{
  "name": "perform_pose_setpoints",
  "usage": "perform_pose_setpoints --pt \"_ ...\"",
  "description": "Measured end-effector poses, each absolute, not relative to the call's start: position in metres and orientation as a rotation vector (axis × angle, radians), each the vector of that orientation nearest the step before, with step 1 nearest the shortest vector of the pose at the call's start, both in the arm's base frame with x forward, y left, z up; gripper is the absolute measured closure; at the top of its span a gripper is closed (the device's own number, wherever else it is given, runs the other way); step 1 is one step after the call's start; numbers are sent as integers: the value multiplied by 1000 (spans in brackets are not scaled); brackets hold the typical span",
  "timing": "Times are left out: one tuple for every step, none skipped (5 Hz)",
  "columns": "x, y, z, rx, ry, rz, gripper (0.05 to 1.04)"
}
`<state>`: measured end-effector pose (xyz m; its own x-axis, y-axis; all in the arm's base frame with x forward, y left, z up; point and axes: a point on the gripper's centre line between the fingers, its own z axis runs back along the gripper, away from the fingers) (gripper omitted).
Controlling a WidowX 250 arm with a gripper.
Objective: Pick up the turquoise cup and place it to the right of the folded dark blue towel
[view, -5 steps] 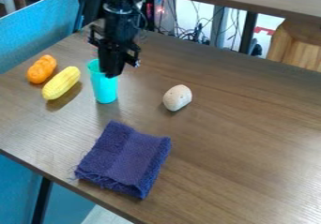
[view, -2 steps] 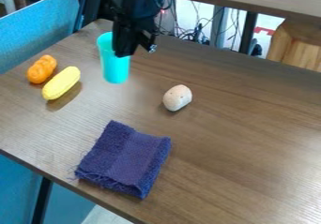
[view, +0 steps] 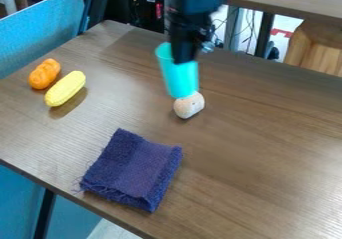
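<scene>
My black gripper (view: 184, 58) hangs over the upper middle of the table, shut on the rim of a turquoise cup (view: 180, 79). The cup hangs above the tabletop, slightly tilted, and its lower end overlaps the top of a pale speckled egg-shaped object (view: 190, 105); whether they touch I cannot tell. On the left lie a yellow corn cob (view: 65, 89) and an orange lumpy object (view: 45, 74) side by side. A folded dark blue cloth (view: 132, 169) rests toward the front left.
The brown wooden table (view: 267, 148) runs across the view, with its front edge at the lower left. A blue panel (view: 41, 29) borders it at the upper left. Behind the table are cables and a second wooden surface (view: 280, 2).
The gripper has lifted the turquoise cup and carried it to the right, from beside the corn to behind and above the speckled object. The other objects have stayed in place.
</scene>
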<state>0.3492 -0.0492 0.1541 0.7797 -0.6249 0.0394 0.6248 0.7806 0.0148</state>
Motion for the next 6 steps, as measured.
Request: perform_pose_setpoints --pt "333 -86 144 -31 -1 -848 1006" --pt "307 -105 116 -1 86 -975 1006" --pt "302 -111 108 52 95 -1028 1006" --pt "303 -110 99 71 83 -1041 1006" --pt "302 -118 93 80 62 -1064 1006" --pt "293 -123 78 72 19 -1071 1006"
